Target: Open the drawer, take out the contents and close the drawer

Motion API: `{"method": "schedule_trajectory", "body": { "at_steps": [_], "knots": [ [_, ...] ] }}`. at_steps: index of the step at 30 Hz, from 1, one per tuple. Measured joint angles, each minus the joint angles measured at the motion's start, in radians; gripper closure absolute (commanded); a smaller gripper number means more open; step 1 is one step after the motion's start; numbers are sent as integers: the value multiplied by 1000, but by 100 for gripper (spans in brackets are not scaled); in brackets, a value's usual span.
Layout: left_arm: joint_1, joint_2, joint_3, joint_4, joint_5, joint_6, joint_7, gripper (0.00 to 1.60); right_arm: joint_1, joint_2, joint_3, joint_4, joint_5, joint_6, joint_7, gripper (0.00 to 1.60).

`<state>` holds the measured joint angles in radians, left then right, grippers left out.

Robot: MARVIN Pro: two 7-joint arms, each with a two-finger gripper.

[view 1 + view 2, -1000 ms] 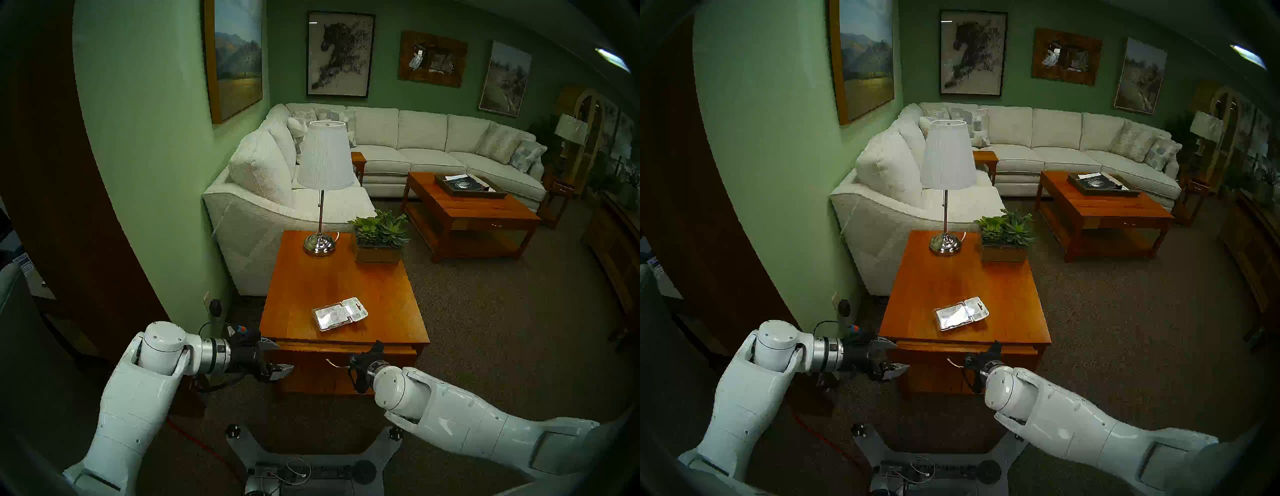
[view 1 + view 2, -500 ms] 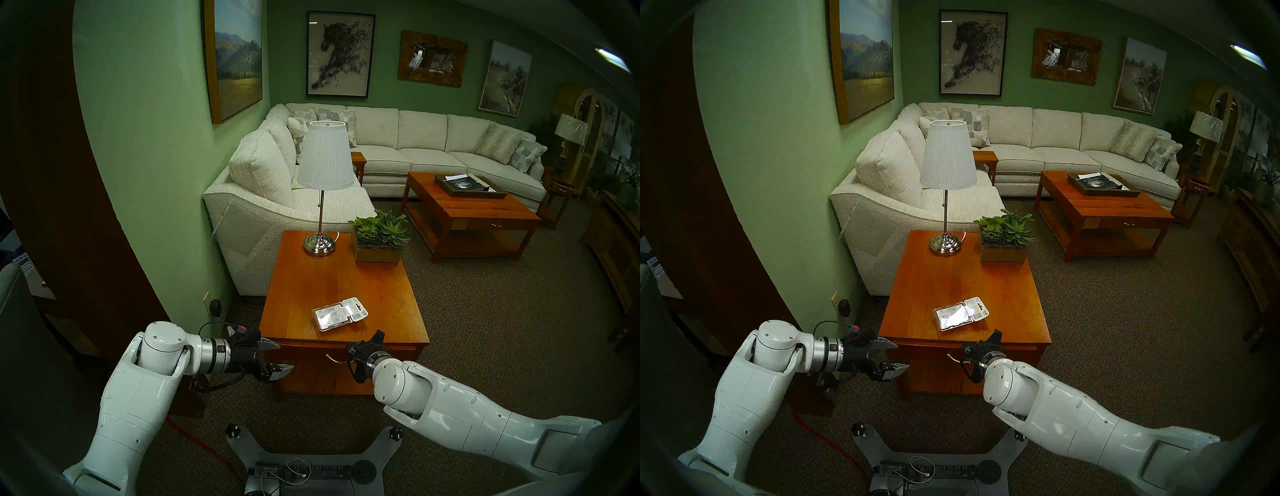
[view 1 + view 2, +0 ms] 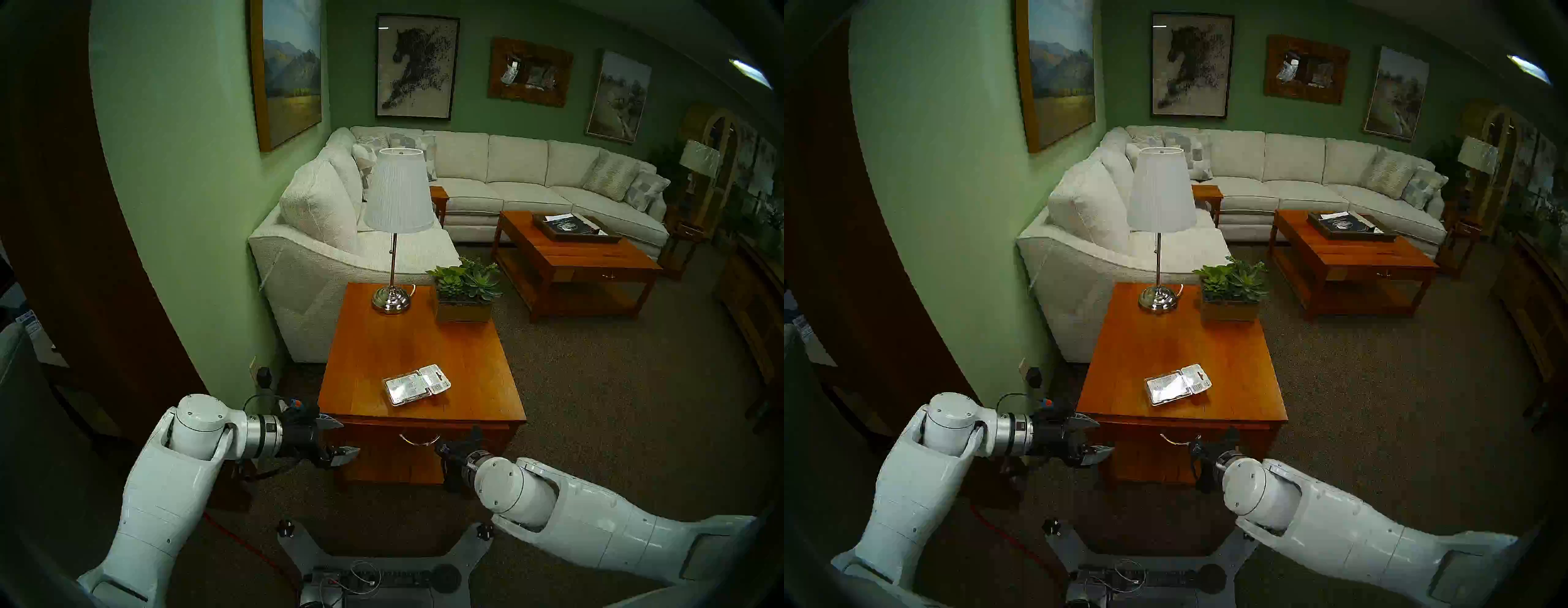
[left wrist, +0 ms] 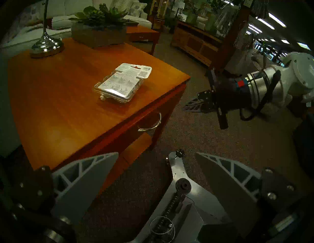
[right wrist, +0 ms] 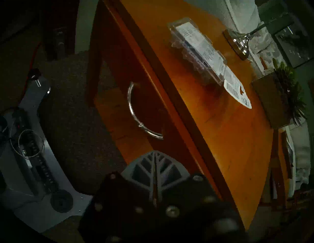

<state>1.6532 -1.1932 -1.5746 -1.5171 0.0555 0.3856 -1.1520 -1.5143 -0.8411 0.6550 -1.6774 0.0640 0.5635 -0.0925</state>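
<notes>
- Since a second ago, the right hand (image 3: 462,446), fingers pressed shut on nothing, has drawn back rightward off the curved silver bail handle (image 3: 418,439); the wide orange-brown wooden drawer (image 3: 424,433) now sits flush.
- Left hand (image 3: 339,437) waits open, lower left.
- Flat clear plastic blister pack with white card (image 3: 416,384) lies mid-frame on the orange wooden table (image 3: 382,339): likely light, stiff, slippery; pinch its edges.
- Farther up, chrome lamp (image 3: 392,297) and succulent planter (image 3: 464,297) stand well clear.
</notes>
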Motion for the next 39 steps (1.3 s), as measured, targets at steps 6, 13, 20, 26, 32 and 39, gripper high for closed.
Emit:
{"method": "schedule_trajectory", "body": {
  "at_steps": [6,13,20,26,32,39],
  "knots": [
    [0,0,0,0,0,0,-1,0,-22,30,11,-34,24,-2,-3,160],
    [0,0,-1,-1,0,0,-1,0,1,0,6,60,30,-27,13,160],
    [0,-1,-1,0,1,0,-1,0,43,-55,-4,159,13,-53,43,160],
    [0,-1,-1,0,1,0,-1,0,84,-103,-10,235,-11,-80,53,160],
    [0,-1,-1,0,2,0,-1,0,132,-155,-43,331,-77,-80,25,160],
    [0,-2,-1,0,2,0,-2,0,174,-215,-76,442,-135,-79,-12,160]
  ]
}}
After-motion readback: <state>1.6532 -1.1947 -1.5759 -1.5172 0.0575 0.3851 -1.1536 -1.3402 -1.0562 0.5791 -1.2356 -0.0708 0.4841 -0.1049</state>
